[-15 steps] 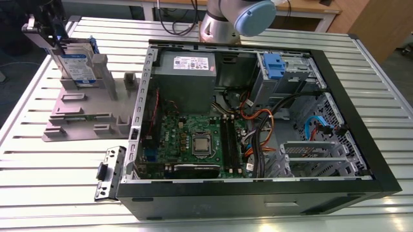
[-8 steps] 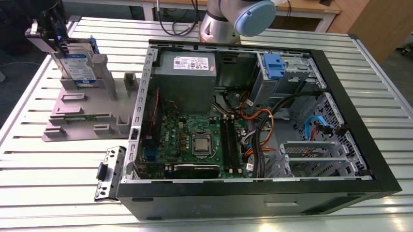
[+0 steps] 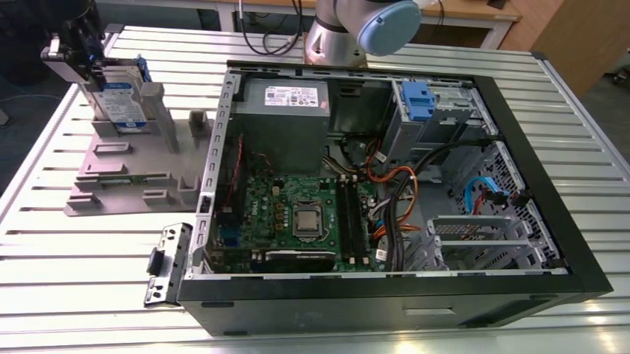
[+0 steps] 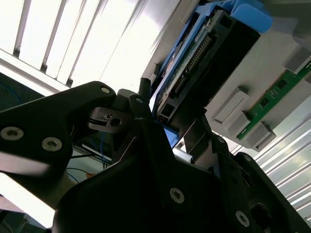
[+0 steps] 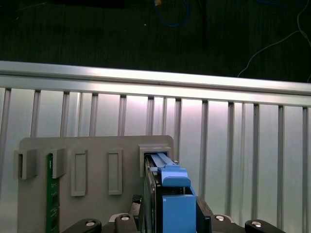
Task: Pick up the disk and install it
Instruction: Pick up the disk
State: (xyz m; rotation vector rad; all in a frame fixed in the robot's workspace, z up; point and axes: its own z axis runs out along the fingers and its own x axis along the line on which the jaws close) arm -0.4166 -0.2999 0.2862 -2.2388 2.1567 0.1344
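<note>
Pincer w/ 1 disk — upright in stand.

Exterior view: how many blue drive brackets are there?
2. One wraps the disk in the grey stand at the exterior view's left; another bracket sits in the computer case's drive bay. More may be hidden.

- The disk is a flat silver slab with a white-and-blue label facing outward.
- A blue plastic bracket runs round its edges.
- It stands upright on edge in the grey stand.
- It sits at the exterior view's left, outside the open computer case, not yet installed.
</note>
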